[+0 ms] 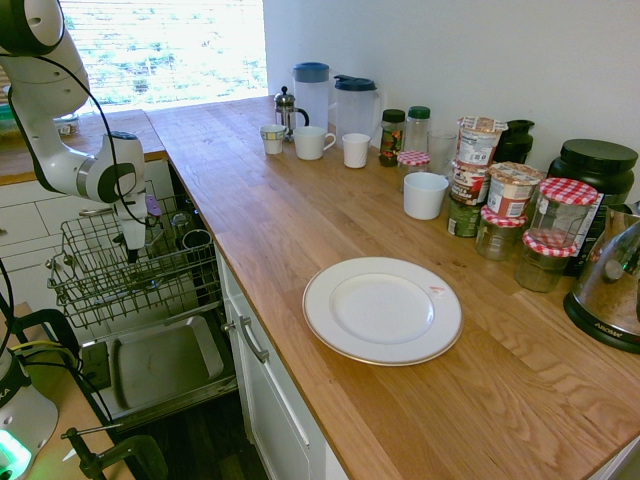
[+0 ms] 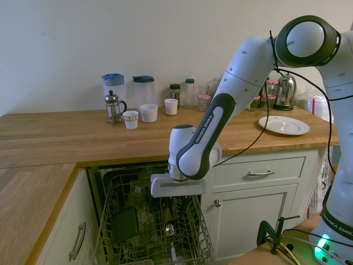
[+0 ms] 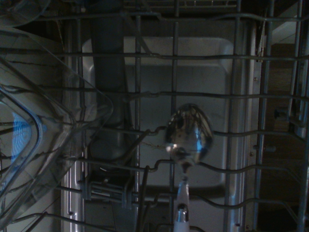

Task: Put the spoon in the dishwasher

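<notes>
Looked to be at the release step: had the gripper (image 1: 132, 255) pointing down over the rack (image 1: 90, 268) of the open dishwasher (image 1: 165, 362), with the spoon (image 2: 170, 229) below, inside the rack area, bowl over the wires. Could not tell whether the fingers stood apart or together, nor make out any clear hold on the spoon. Called next for a check that the spoon was free and supported by the wires, then for a straight lift, without dragging the handle or tipping the spoon through a gap.

Needed care beside the clear container (image 3: 34, 130) and the black item (image 2: 125, 223), both near enough to catch on the way out. Had to clear the edge of the counter (image 2: 132, 142) too. Saw the plate (image 1: 382, 310), white cups (image 1: 425, 195) and French press (image 2: 113, 107) up there, well out of the way.
</notes>
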Controlling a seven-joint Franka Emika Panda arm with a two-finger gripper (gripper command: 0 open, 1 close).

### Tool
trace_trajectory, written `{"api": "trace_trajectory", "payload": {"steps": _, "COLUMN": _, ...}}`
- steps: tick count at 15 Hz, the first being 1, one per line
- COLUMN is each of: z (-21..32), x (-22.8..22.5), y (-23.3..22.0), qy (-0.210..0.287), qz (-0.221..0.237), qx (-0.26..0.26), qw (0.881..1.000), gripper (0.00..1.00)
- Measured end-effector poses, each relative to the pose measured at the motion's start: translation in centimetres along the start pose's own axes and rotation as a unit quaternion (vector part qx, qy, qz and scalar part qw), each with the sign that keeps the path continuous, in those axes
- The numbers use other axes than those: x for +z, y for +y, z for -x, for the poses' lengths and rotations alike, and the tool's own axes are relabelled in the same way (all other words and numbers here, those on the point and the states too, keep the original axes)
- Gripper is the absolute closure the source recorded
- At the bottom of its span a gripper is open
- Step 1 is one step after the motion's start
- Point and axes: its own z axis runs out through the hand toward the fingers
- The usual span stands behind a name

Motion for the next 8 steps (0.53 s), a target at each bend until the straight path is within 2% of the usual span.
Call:
{"api": "trace_trajectory", "payload": {"steps": 4, "z": 0.9, "x": -3.3, "y": -0.2, "qy": 0.005, "qz": -0.023, "qx": -0.007, "qw": 1.000, "gripper": 0.00}}
{"api": "trace_trajectory", "payload": {"steps": 8, "z": 2.8, "x": -8.0, "y": 1.4, "qy": 0.020, "qz": -0.039, "qx": -0.010, "qw": 0.999, "gripper": 0.00}}
